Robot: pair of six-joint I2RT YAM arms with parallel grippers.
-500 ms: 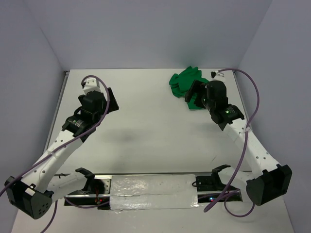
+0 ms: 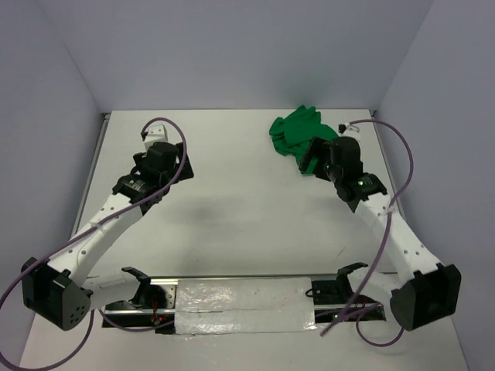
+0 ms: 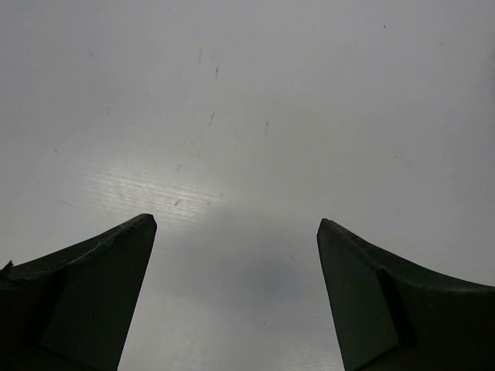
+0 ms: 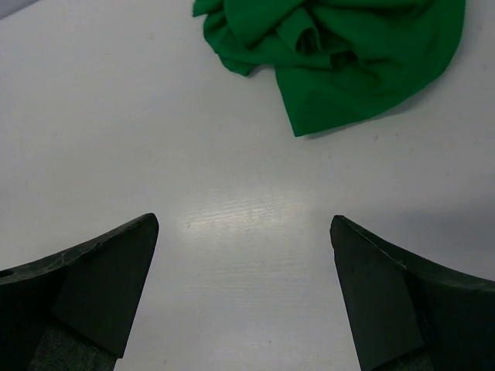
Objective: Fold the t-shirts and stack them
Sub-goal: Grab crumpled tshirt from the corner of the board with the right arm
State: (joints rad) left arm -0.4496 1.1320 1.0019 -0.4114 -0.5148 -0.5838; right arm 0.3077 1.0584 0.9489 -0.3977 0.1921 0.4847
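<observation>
The bright green t-shirt (image 2: 298,130) lies crumpled in a heap at the far right of the white table. In the right wrist view the t-shirt (image 4: 340,54) fills the top of the frame. My right gripper (image 2: 313,157) is open and empty, just on the near side of the heap and over bare table; it also shows in the right wrist view (image 4: 244,224). My left gripper (image 2: 172,164) is open and empty over bare table at the far left, well away from the shirt; the left wrist view (image 3: 236,224) shows only table between its fingers.
Grey walls close the table (image 2: 232,193) on the back, left and right. Purple cables loop off both arms (image 2: 398,147). A taped rail (image 2: 244,305) with the arm bases runs along the near edge.
My right gripper has edged toward the near side. My left arm has shifted a little to the right and its wrist has turned. The shirt has not moved.
</observation>
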